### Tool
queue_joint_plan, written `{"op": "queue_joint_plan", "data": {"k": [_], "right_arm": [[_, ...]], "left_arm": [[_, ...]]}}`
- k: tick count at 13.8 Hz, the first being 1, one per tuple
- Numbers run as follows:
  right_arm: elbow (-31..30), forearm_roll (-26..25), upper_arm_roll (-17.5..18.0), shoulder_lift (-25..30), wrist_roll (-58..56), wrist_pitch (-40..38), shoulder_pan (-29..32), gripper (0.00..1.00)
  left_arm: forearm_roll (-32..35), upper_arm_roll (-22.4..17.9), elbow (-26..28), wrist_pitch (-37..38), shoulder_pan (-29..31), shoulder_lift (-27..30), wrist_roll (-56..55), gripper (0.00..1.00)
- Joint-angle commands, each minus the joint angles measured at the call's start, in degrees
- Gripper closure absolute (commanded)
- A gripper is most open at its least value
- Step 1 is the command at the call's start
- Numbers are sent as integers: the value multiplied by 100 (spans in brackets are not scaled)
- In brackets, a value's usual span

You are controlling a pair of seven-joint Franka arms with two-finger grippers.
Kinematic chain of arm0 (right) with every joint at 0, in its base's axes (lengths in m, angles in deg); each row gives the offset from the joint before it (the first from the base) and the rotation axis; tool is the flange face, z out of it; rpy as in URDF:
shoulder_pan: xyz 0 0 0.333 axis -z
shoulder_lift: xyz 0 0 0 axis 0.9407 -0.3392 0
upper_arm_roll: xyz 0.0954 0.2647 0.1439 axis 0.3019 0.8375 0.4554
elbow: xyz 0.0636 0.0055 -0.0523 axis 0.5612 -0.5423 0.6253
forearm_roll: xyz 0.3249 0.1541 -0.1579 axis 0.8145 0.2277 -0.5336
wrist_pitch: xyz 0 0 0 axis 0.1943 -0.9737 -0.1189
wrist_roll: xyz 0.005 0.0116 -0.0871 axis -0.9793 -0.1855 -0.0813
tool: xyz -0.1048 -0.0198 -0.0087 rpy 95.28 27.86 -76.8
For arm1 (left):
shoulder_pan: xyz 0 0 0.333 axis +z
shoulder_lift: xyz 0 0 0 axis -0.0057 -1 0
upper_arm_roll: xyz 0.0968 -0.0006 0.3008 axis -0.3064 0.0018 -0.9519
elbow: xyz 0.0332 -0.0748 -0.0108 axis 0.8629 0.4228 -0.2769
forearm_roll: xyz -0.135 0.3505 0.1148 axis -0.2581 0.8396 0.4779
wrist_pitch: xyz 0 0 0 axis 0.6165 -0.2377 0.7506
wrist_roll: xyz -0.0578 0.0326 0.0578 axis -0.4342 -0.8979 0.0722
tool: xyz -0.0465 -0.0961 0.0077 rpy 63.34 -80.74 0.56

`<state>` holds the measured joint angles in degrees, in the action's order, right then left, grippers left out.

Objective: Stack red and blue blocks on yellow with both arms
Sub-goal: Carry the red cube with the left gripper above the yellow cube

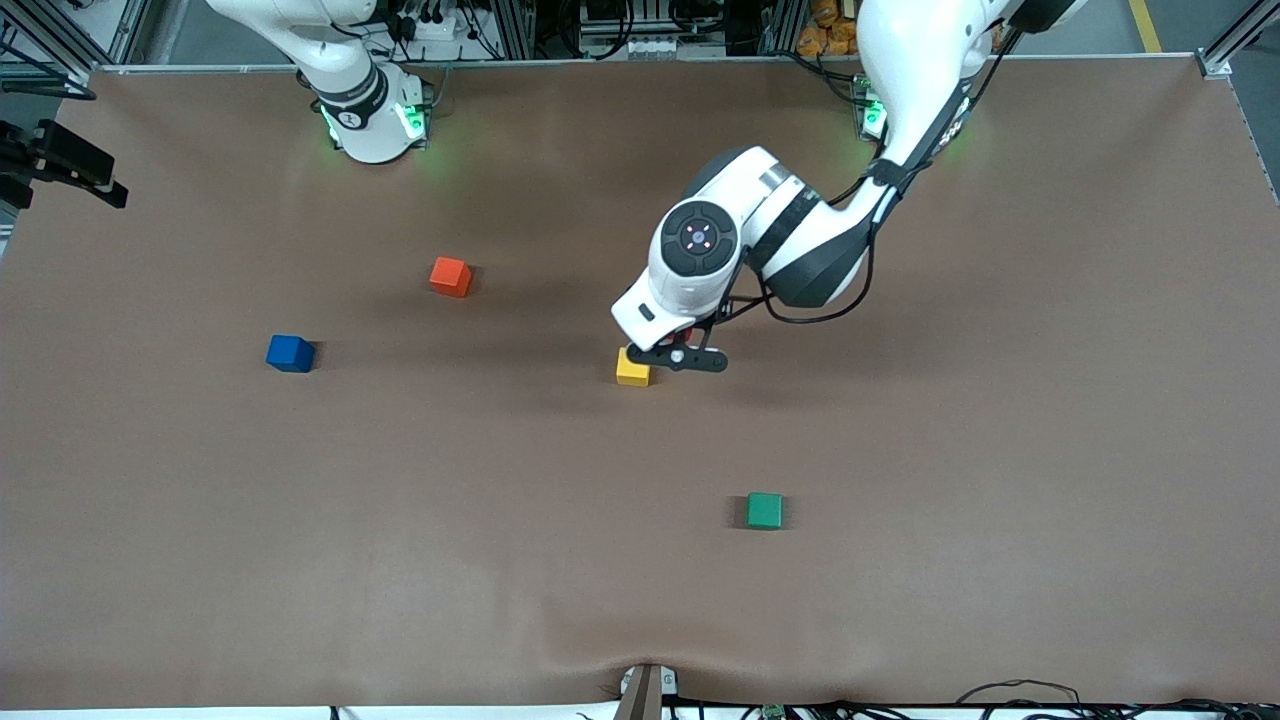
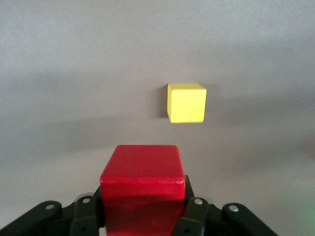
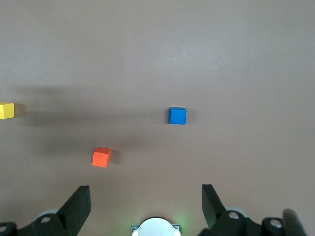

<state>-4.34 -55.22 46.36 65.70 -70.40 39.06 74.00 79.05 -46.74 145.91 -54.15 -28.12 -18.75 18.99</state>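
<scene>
We had the left gripper [image 2: 142, 216] clamped on the red block [image 2: 142, 184], hanging over the table [image 1: 1000, 450] just beside the yellow block [image 1: 632, 370], which sat near the table's middle. From the wrist, the yellow block [image 2: 186, 103] lay ahead of the red one and off to one side, so we judged the step needed a small sideways correction first, then a slow, square descent until the faces met, and only then a release. The right gripper [image 3: 146, 206] waited high with its fingers spread wide, holding nothing, looking down on the blue block [image 3: 177, 116] and the orange-red cube [image 3: 101, 157]. The green cube [image 1: 764, 510] sat nearer the camera, well apart.
</scene>
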Motion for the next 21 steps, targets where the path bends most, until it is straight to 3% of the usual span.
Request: {"op": "queue_joint_plan", "data": {"k": [1, 4, 11, 21], "right_arm": [[21, 79, 63, 2, 54, -6, 101, 0], [30, 87, 72, 2, 72, -59, 66, 0], [47, 281, 54, 2, 63, -59, 197, 0], [47, 281, 63, -7, 54, -24, 224, 0]], "left_arm": [[-4, -569, -530, -64, -607, -349, -21, 100], [-12, -1063, -556, -328, -1109, -524, -20, 100], [-12, -1081, -565, -978, -1198, -762, -29, 100], [-4, -1099, -547, -1129, -1329, -1149, -64, 100]]}}
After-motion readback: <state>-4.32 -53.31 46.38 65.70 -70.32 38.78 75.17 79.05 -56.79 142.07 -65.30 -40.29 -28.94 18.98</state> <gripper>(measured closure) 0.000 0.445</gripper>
